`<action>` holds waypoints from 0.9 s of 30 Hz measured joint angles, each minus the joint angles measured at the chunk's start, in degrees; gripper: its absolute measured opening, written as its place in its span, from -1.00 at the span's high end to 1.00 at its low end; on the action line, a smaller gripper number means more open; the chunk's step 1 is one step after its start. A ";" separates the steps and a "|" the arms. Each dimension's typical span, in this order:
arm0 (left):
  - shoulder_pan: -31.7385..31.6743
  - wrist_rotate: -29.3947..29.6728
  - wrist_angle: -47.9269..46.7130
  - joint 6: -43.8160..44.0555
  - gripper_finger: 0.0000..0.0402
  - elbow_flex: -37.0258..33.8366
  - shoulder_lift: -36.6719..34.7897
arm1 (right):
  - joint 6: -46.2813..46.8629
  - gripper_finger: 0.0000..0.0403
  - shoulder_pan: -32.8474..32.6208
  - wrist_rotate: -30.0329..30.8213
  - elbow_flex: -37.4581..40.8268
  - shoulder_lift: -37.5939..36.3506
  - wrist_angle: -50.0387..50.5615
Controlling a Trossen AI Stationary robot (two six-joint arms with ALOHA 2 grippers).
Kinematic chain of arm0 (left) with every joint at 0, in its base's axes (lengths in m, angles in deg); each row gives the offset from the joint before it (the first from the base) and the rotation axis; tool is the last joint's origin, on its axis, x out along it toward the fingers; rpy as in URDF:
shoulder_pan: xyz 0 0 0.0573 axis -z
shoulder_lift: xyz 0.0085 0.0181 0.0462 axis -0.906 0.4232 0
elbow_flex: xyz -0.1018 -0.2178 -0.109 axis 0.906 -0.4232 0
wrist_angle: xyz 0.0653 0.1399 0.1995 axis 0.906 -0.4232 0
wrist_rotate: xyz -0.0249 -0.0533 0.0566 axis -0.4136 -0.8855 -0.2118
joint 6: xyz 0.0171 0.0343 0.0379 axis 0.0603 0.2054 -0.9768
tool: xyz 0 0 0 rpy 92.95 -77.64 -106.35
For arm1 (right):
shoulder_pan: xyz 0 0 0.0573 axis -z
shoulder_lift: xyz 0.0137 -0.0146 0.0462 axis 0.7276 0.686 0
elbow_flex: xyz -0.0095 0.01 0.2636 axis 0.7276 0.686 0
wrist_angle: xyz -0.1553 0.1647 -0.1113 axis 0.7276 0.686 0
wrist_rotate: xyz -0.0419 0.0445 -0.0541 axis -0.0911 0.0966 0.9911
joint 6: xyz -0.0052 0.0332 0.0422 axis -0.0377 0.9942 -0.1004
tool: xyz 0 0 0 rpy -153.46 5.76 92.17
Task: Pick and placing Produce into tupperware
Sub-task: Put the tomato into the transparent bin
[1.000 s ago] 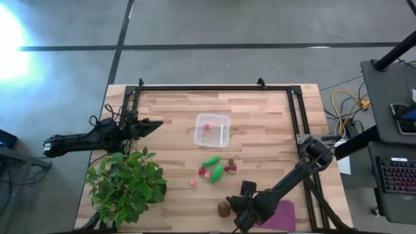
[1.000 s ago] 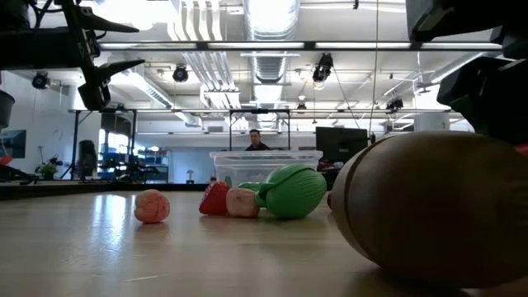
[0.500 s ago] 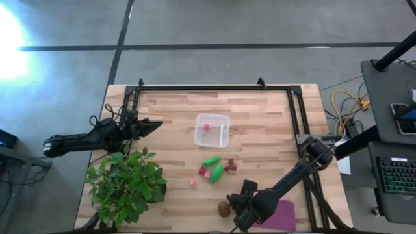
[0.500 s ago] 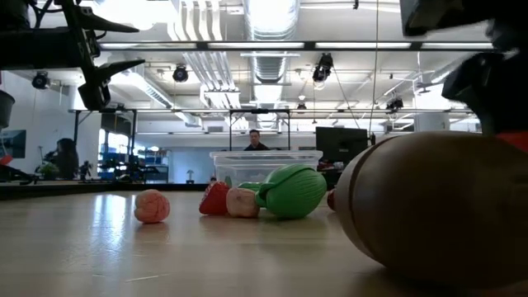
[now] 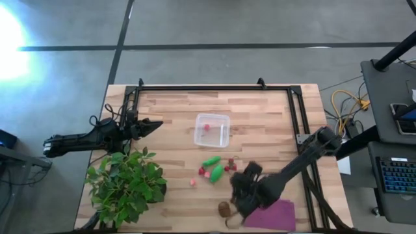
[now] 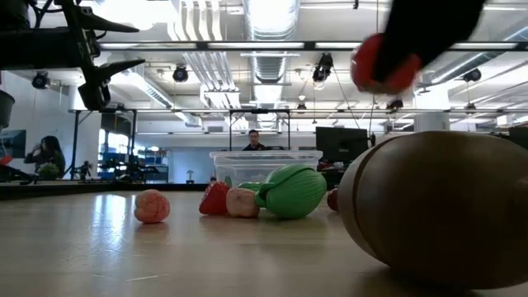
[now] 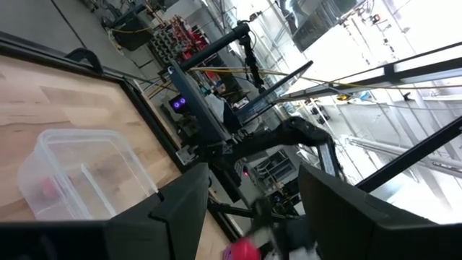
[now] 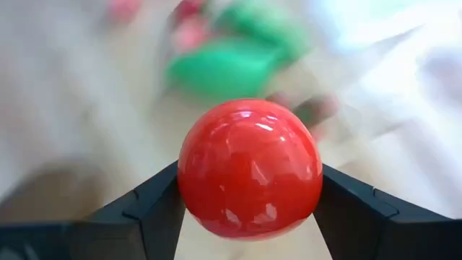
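From above, your right arm reaches in from the table's right edge, bent low across the front, and the right gripper (image 5: 242,190) hangs over the wood between the brown kiwi-like ball (image 5: 224,208) and the green pieces (image 5: 214,168); it is blurred here, so you cannot read its jaws from this angle. Your left arm lies stretched along the left side, the left gripper (image 5: 155,123) pointing toward the tupperware (image 5: 212,130) but well apart from it. The tupperware sits near the table's middle with one red piece inside. A purple mat (image 5: 274,216) lies at the front right corner and a leafy plant (image 5: 126,182) at the front left.

At table height, a red ball (image 6: 381,63) hangs high in the air in the dark right gripper, clear of the table. The kiwi ball looms large at the near right; farther back a pink piece (image 6: 152,206), a red piece (image 6: 214,199) and a ribbed green piece (image 6: 293,191) sit in front of the clear tupperware.

Your left wrist view shows the tupperware on the wood, clear-walled, a pink blur inside. The dark fingers (image 7: 180,209) stand spread with nothing between them.

Your right wrist view settles it: both fingers (image 8: 151,206) pinch the glossy, round red ball at its sides, above the blurred green pieces.
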 joint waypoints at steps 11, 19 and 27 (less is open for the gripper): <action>-0.02 0.01 -0.01 0.00 0.00 0.00 0.00 | -18.07 -0.29 30.95 -13.85 2.13 -9.36 -6.62; 0.00 -0.04 0.02 0.00 0.00 0.00 -0.09 | -30.85 -0.29 41.61 -26.04 1.29 -0.54 -10.63; -0.02 -0.01 -0.03 0.00 0.00 0.00 -0.01 | -36.68 -0.34 40.23 -25.89 -1.61 5.40 -10.64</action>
